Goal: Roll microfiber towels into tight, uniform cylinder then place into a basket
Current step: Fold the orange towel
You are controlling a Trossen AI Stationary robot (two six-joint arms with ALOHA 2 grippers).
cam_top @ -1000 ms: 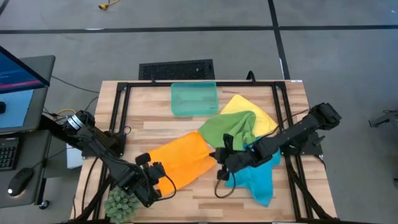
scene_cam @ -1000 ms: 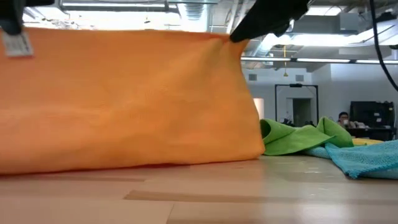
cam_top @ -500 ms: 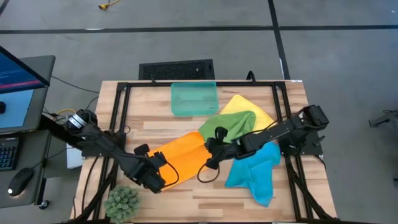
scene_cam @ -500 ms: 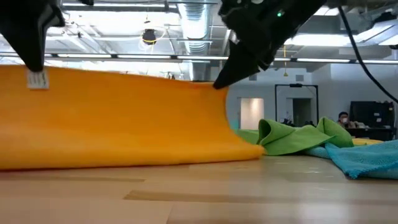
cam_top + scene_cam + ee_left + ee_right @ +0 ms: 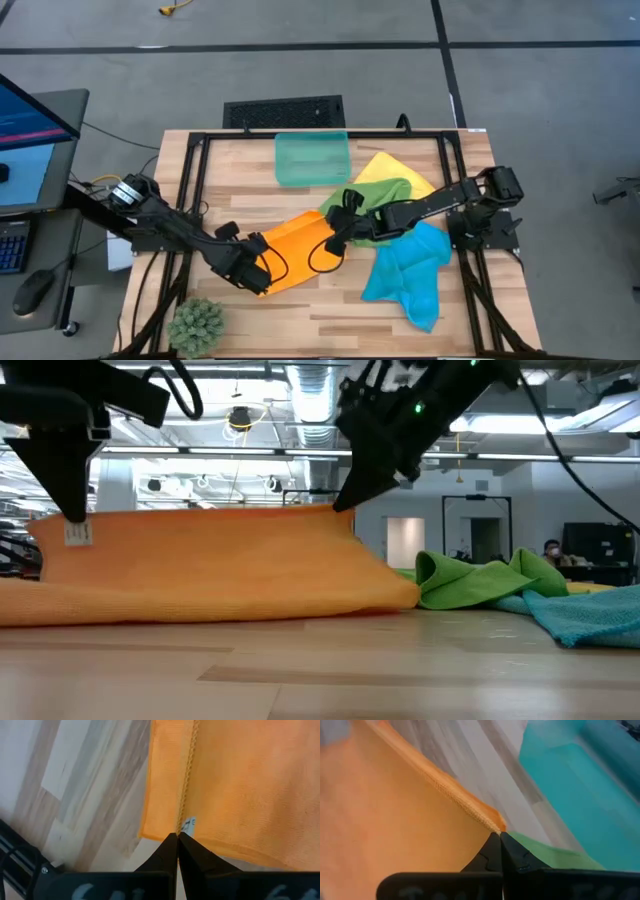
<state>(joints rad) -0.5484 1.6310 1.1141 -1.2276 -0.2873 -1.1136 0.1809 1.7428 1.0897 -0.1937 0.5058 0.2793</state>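
Wooden slats make up the table (image 5: pixel 250 195), ringed by a black frame, with a grey floor around it. From above, starting at the left, a spiky green plant ball (image 5: pixel 196 325) sits at the near left corner. Just beside it the left gripper (image 5: pixel 258 272) has its fingers pressed together on the left corner of the orange towel (image 5: pixel 295 250); its wrist view shows the hem and a small white tag (image 5: pixel 189 824) right at the fingertips, a detail the overhead view misses. The right gripper (image 5: pixel 333 240) pinches the towel's opposite corner, beside the green towel (image 5: pixel 370 205). At table height, the orange cloth hangs between both grippers as a folded sheet, its lower part resting on the wood. Farther right lie the yellow towel (image 5: pixel 395 170) and the blue towel (image 5: pixel 410 270). The basket (image 5: pixel 312 158) stands at the far edge, well apart from both grippers.
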